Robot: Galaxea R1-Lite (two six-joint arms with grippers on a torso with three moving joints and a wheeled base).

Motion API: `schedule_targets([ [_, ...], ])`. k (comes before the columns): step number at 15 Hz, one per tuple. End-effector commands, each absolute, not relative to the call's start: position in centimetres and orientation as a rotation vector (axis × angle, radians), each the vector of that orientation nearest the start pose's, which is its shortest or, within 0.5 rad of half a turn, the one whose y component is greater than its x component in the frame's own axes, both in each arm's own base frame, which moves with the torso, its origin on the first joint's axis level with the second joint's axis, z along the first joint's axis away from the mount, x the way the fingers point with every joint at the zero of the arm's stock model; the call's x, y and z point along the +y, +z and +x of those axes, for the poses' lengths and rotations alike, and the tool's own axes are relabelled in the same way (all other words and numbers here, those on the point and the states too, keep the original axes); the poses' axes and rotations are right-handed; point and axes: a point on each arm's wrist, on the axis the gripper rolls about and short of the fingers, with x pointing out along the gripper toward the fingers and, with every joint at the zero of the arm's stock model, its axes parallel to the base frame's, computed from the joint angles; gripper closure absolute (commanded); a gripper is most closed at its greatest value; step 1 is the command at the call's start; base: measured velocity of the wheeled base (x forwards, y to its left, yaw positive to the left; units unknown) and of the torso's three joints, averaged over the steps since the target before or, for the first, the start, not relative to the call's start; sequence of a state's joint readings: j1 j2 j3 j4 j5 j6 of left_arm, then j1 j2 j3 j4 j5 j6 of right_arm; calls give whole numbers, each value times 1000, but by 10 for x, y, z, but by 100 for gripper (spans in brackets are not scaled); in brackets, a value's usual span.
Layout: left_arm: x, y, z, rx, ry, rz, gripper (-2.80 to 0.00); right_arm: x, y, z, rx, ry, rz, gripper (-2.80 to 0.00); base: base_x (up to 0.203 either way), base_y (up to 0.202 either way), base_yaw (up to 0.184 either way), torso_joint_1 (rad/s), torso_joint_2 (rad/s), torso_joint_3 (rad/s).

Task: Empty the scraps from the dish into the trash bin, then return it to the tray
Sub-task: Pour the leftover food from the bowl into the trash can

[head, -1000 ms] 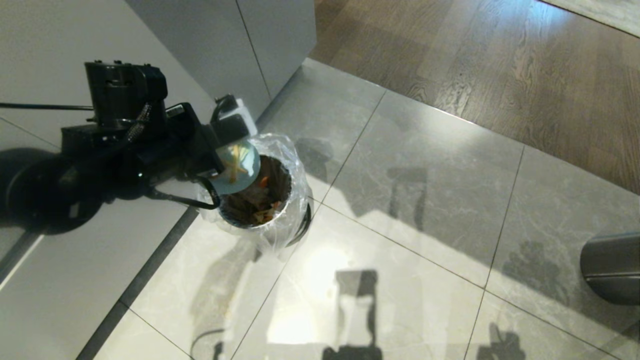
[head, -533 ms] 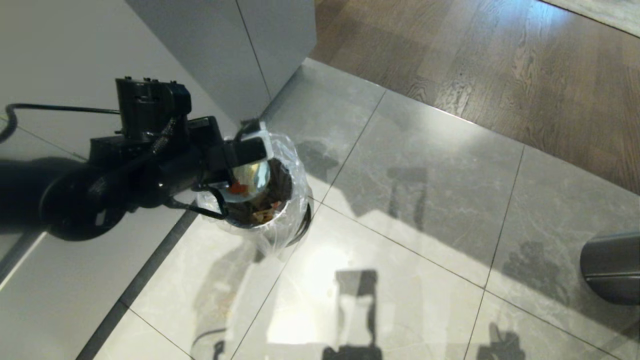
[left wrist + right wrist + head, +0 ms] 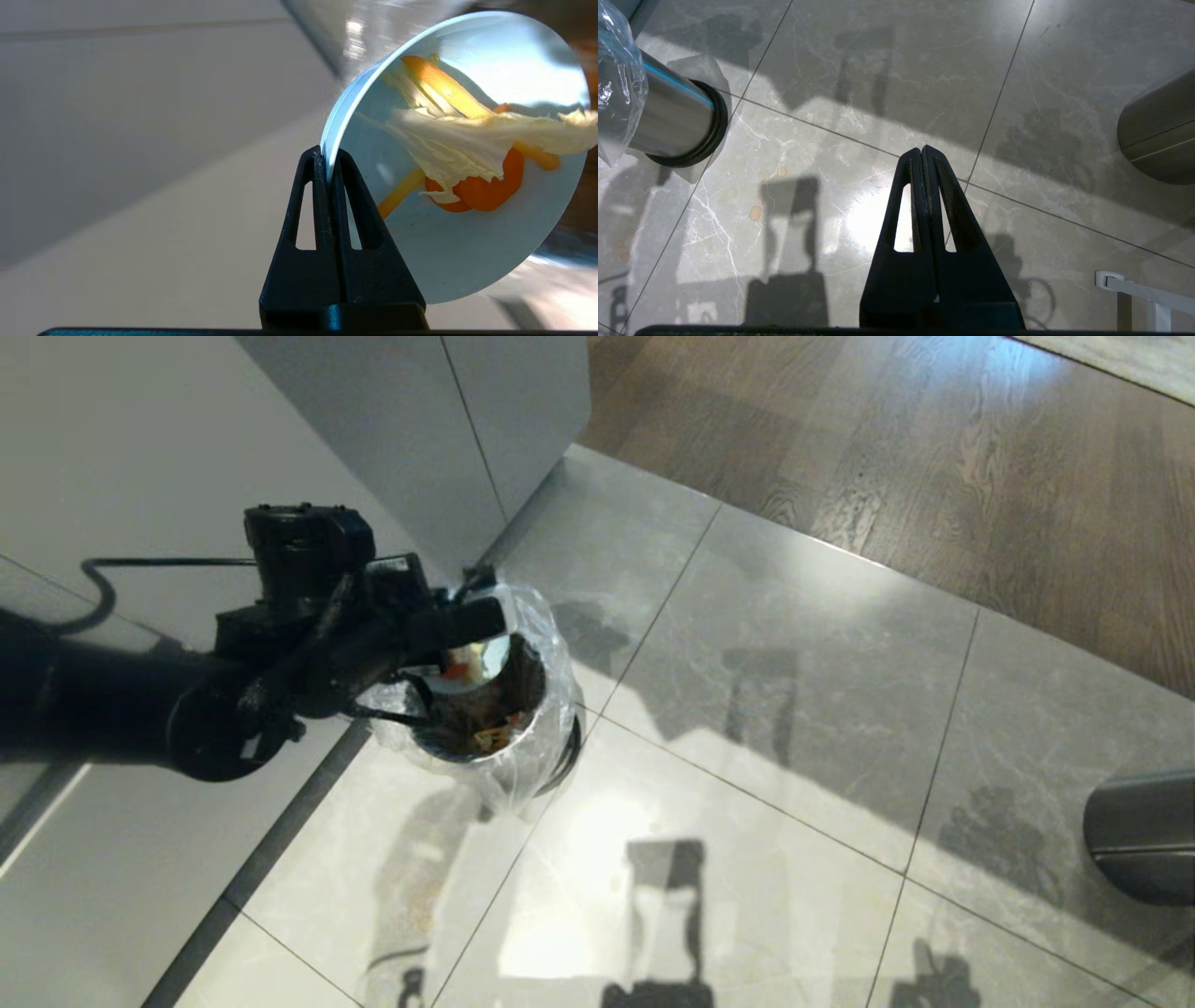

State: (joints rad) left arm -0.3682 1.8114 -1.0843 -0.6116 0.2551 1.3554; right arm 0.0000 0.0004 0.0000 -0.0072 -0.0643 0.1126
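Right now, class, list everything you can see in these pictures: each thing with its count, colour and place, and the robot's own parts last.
dish: one, pale blue, tipped on edge over the trash bin, rim pinched by the left hand.
scraps: a few, orange slices and pale leafy pieces, clinging inside the dish; more lie in the bin.
trash bin: one, shiny metal with clear bag liner, on the floor by the cabinet.
cabinet: one, white, behind the bin.
floor: grey tiles, brown wood farther off.
grey cylinder: one, right edge of the head view.
left hand: one, black, shut on the dish's rim.
right hand: one, black, shut, empty, above the tiles.
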Motion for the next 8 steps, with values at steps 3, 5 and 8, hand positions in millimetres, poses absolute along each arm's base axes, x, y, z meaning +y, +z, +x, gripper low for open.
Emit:
schedule_targets([
  [3,-105,215,351,-69,-118,1485,0,-1,76,-23,-11,-64,114,0,0,0,0,0,0,0],
  [5,-105,217,352,-99,-100,1563,0,-1,76,-23,-11,-64,114,0,0,0,0,0,0,0],
  [8,-109,223,348,-196,-39,1749,0,-1,76,-23,-11,-64,114,0,0,0,0,0,0,0],
])
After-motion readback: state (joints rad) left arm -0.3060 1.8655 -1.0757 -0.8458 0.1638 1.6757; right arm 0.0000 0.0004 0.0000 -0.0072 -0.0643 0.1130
